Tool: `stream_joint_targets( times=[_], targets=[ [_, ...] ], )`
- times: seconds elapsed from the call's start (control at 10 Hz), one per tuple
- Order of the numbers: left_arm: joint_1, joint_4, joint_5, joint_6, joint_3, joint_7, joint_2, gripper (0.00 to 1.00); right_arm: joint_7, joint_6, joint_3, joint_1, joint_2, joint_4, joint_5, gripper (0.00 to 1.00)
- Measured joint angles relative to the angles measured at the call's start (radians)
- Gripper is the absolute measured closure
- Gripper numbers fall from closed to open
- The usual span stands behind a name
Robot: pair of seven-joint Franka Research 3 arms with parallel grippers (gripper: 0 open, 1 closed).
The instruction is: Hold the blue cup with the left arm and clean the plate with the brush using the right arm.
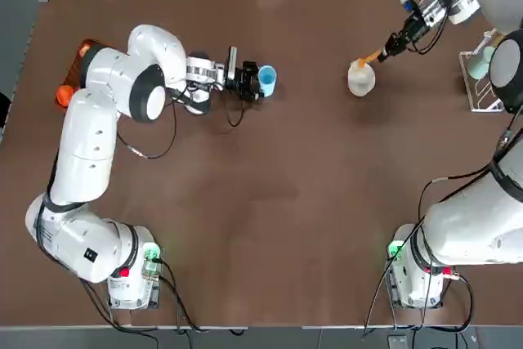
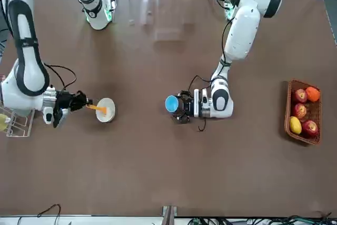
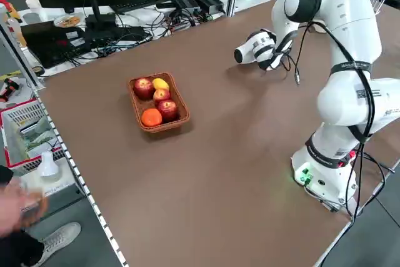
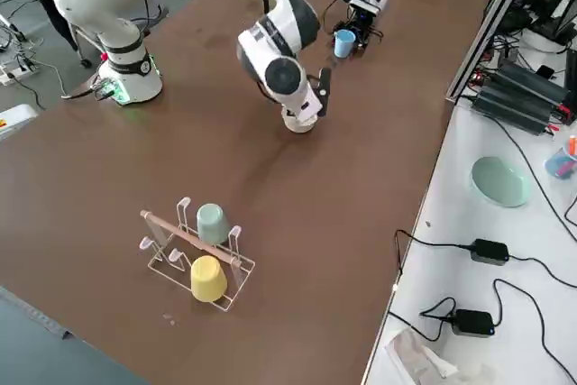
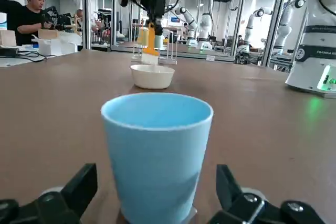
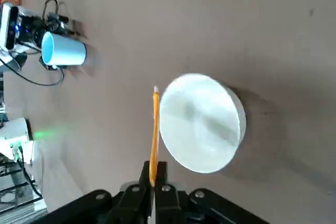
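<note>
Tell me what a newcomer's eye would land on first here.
The right end effector, far on the robot's right side of the table, is shut on the orange brush with its tip over the white plate. Mid-table, the left end effector flanks the upright blue cup. A fruit basket sits at the far left.

Blue cup (image 1: 267, 80) left of plate (image 1: 360, 78), brush (image 1: 369, 58) seemingly over it.
</note>
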Motion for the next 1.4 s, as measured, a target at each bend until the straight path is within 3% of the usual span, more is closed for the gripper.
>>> stream_joint_targets(
  times=[0.6, 1.4],
  targets=[
    [0.0, -0.043, 0.0, 0.001, 0.017, 0.0, -0.027, 0.0, -0.117, -0.001, 0.002, -0.076, 0.012, -0.08, 0.048, 0.96],
    [0.0, -0.058, 0.0, 0.001, 0.032, 0.0, -0.038, 0.0, -0.139, 0.05, 0.013, -0.075, 0.039, -0.089, 0.079, 0.96]
  ],
)
